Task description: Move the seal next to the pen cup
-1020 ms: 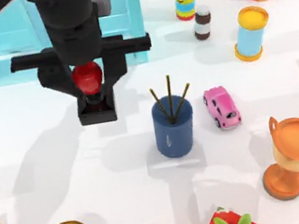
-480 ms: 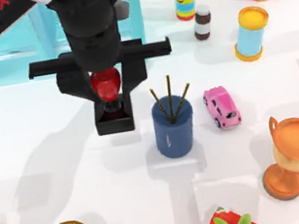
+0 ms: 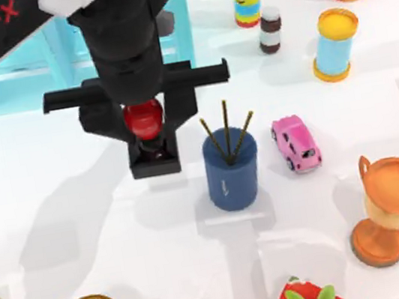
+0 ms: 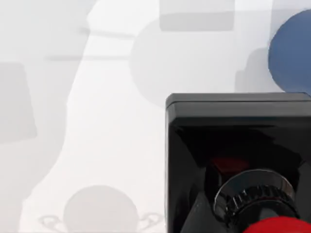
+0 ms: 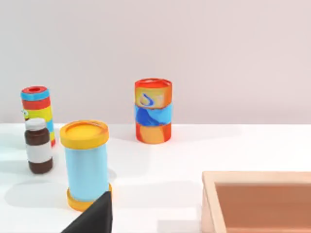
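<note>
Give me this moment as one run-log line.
left gripper: shut on seal | seal: left of pen cup, apart | placement: pending | right arm: parked

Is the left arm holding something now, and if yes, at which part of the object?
Yes. The left gripper holds the seal by its red round knob, with the jaws closed on either side of it; the black base hangs below, beside the pen cup.

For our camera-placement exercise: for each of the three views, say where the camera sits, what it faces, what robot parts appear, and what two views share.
Top view: above the table, looking down; left gripper shut on the seal, beside the pen cup.
Left wrist view: on the left arm, facing down at the seal and table.
Right wrist view: on the right arm, looking across the table at a light-blue cylinder; a dark gripper part at the picture's edge.
Shared: top and left wrist views both show seal and pen cup.
</note>
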